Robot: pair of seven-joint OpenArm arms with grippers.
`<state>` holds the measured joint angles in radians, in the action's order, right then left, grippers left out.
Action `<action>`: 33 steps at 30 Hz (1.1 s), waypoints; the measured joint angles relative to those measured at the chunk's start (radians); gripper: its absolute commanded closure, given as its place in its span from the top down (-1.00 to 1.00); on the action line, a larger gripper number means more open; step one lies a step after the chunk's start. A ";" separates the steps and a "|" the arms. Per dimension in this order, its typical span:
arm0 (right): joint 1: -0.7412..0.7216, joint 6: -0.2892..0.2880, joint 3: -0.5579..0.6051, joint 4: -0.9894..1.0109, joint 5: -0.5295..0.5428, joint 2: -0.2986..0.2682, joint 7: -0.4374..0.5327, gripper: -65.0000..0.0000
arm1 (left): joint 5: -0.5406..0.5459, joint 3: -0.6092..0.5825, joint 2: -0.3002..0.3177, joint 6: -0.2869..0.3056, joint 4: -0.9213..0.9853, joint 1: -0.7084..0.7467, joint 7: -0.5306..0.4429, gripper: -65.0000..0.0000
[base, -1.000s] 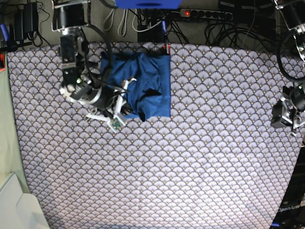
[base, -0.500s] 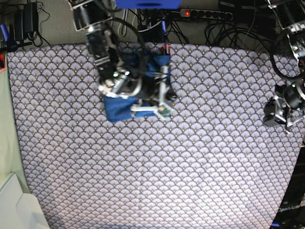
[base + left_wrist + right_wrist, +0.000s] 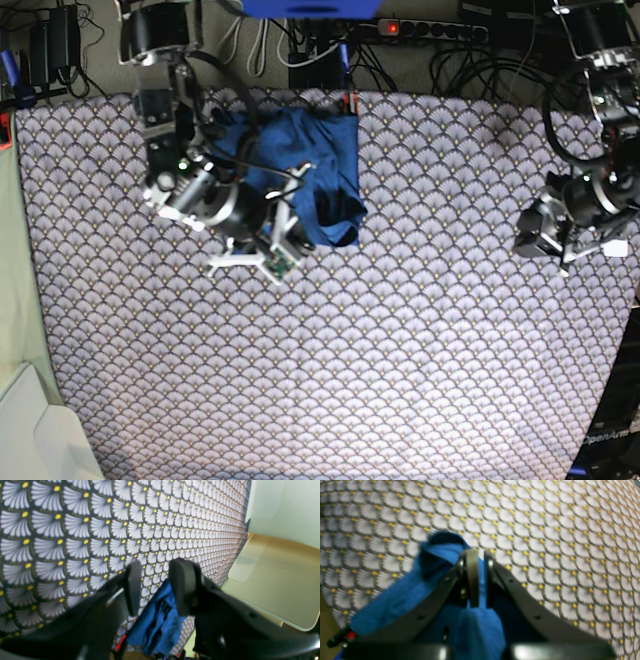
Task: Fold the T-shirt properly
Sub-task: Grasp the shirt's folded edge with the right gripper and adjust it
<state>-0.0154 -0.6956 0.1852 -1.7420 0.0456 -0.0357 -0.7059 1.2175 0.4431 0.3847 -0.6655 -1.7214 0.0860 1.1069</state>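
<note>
Left wrist view: left gripper [image 3: 155,587] hangs over the scale-patterned tabletop [image 3: 75,530], jaws partly apart with nothing between them; the blue T-shirt [image 3: 160,620] shows far off in the gap, well apart from it. Looks on its way inward, my guess. A pale green tray-like thing [image 3: 280,580] sits off the tabletop edge; nothing visible in it.

Right wrist view: right gripper [image 3: 478,580] has jaws nearly closed, blue cloth pinched in the thin slit, more shirt bunched below and left. Blurry frame.

Base view: T-shirt is a compact folded bundle at the far left of the tabletop, right gripper at its near edge, probably gripping that edge to fold or tidy it. Left gripper far right, empty, moving inward.
</note>
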 measured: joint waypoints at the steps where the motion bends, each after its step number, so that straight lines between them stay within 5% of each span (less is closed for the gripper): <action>1: 0.010 0.000 -0.015 -0.002 0.001 -0.002 0.001 -0.92 | 0.000 -0.015 -0.010 0.000 0.000 0.001 0.002 -0.30; 12: 0.093 0.000 0.017 0.016 0.017 0.043 -0.002 -0.92 | 0.000 -0.031 -0.009 0.000 -0.006 0.036 0.008 -0.30; 26: -0.122 0.002 0.060 0.376 0.011 0.094 0.087 -0.92 | 0.000 0.060 -0.013 0.000 0.000 0.088 0.004 -0.31; 33: -0.113 0.004 0.081 0.415 0.005 0.116 0.077 -0.93 | 0.000 0.060 -0.014 0.000 0.000 0.100 0.002 -0.30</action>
<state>-0.1280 -0.6918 0.2665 -1.3266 0.0509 0.0807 -0.6289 1.2175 0.5026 0.3706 -0.6655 -1.7218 0.1860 1.1091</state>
